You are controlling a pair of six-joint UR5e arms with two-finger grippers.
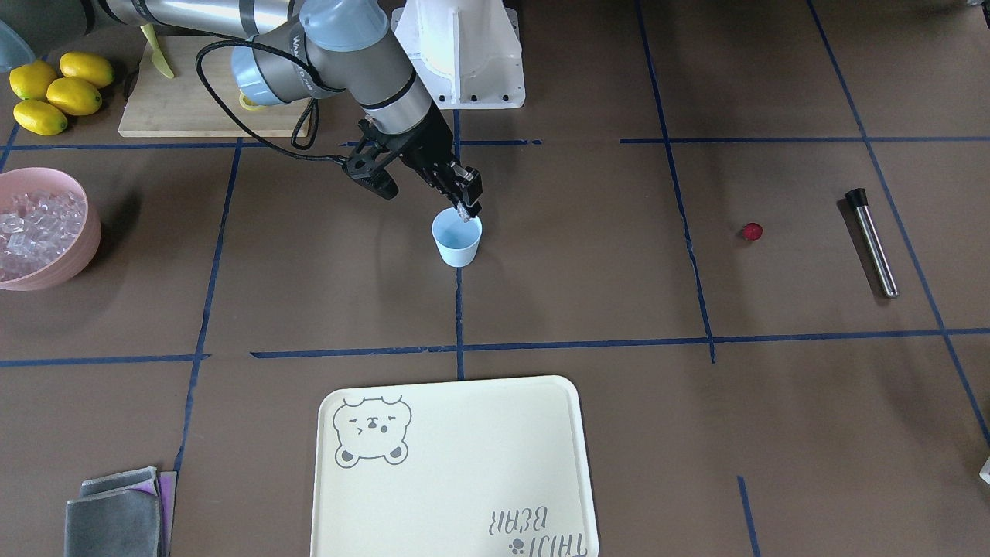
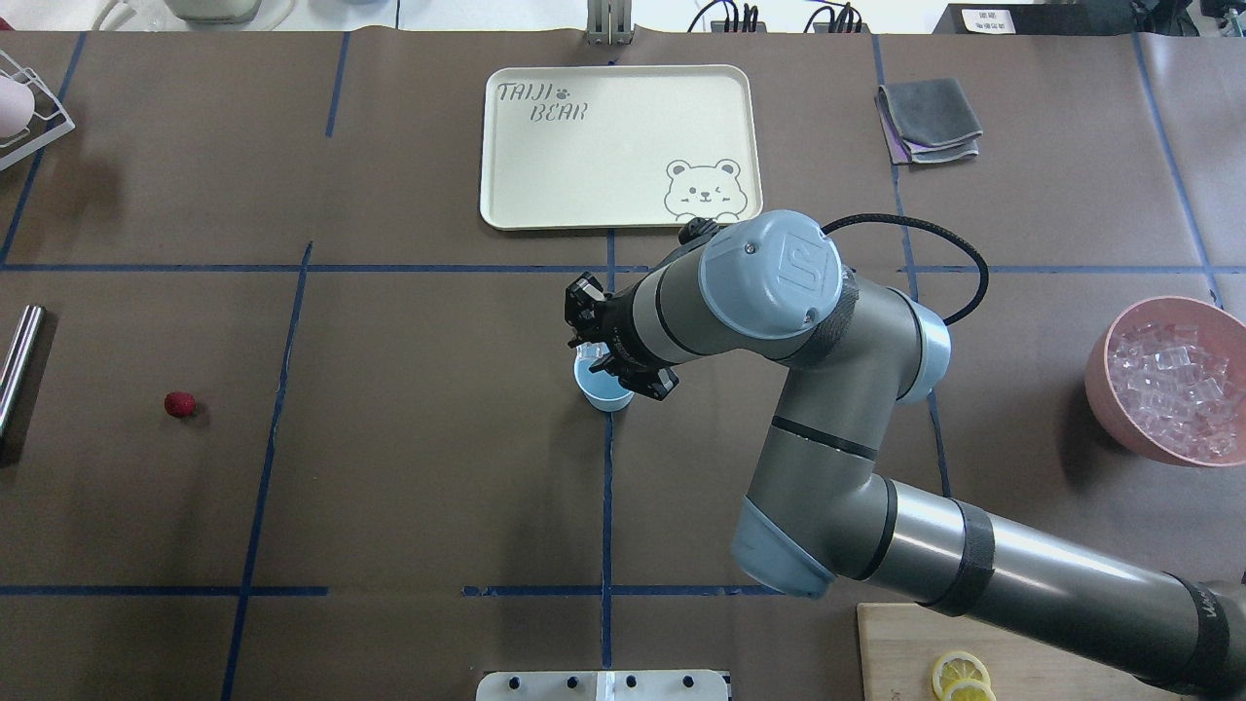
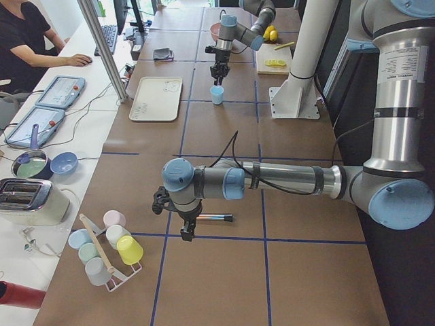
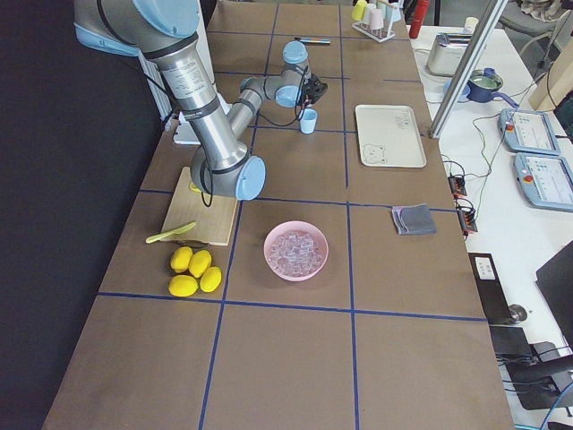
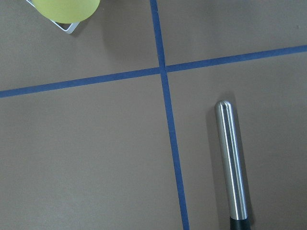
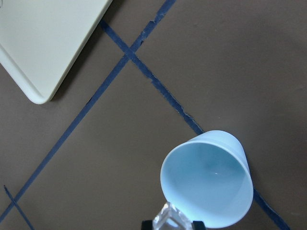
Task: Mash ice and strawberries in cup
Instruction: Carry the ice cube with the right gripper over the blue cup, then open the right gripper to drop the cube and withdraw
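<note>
One clear glassy ice cube (image 6: 168, 218), pinched tight in the right pincer (image 1: 467, 207), hangs at the rim of the pale-blue plastic cup (image 1: 456, 251); I'd centre it before release.

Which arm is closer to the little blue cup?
Right. The right gripper holds an ice cube just above the cup; the left gripper hangs far off, by the metal rod.
</note>
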